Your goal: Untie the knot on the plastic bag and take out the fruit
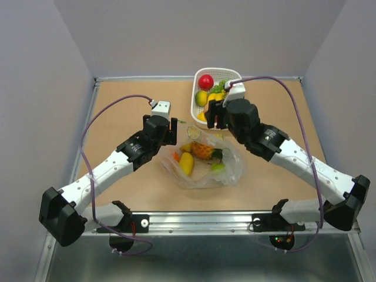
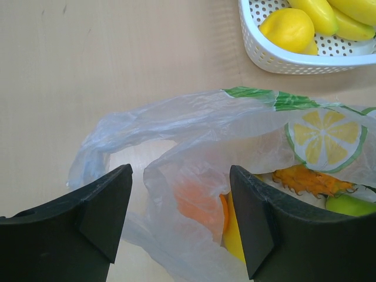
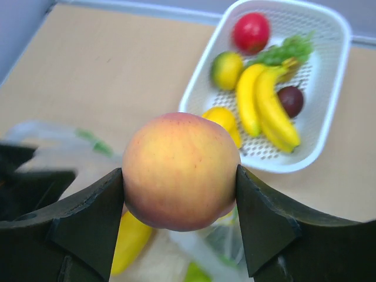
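Your right gripper [image 3: 179, 176]: clamped on peach [image 3: 179, 167], jaws spread wide around it, above plastic bag [image 2: 235, 135] far edge. Your left gripper [image 2: 181, 176]: jaws apart, nothing gripped, over same bag.

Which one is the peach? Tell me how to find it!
Look for the white basket. Just in front of it, the right gripper squeezes one fruit between its two black fingers: that is the peach. Unlike the long yellow bananas in the basket, it is round, yellowish and blushing pinkish-orange.
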`<action>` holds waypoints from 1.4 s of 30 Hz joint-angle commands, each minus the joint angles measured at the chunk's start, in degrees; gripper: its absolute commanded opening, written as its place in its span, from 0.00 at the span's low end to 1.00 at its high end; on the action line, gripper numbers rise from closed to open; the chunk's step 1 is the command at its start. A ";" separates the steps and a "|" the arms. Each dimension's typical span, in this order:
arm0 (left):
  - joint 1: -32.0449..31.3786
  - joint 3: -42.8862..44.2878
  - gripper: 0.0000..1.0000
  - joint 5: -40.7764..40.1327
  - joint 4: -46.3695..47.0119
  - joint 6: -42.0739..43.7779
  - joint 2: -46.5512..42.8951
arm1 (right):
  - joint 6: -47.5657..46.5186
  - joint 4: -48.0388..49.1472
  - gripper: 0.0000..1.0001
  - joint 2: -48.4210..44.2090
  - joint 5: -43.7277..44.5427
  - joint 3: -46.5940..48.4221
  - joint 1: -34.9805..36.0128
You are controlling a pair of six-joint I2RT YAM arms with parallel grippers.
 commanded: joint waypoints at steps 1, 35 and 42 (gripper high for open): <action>0.37 -1.00 0.78 1.11 1.33 1.15 -0.76 | -2.86 5.08 0.08 4.22 -3.94 4.85 -11.78; 0.20 -6.72 0.79 2.44 -4.29 -15.64 2.14 | -0.92 14.40 0.74 42.63 -26.99 19.96 -29.66; 0.28 -6.10 0.79 2.88 -5.00 -16.17 2.05 | -2.68 14.32 0.78 47.56 -29.10 23.23 -29.75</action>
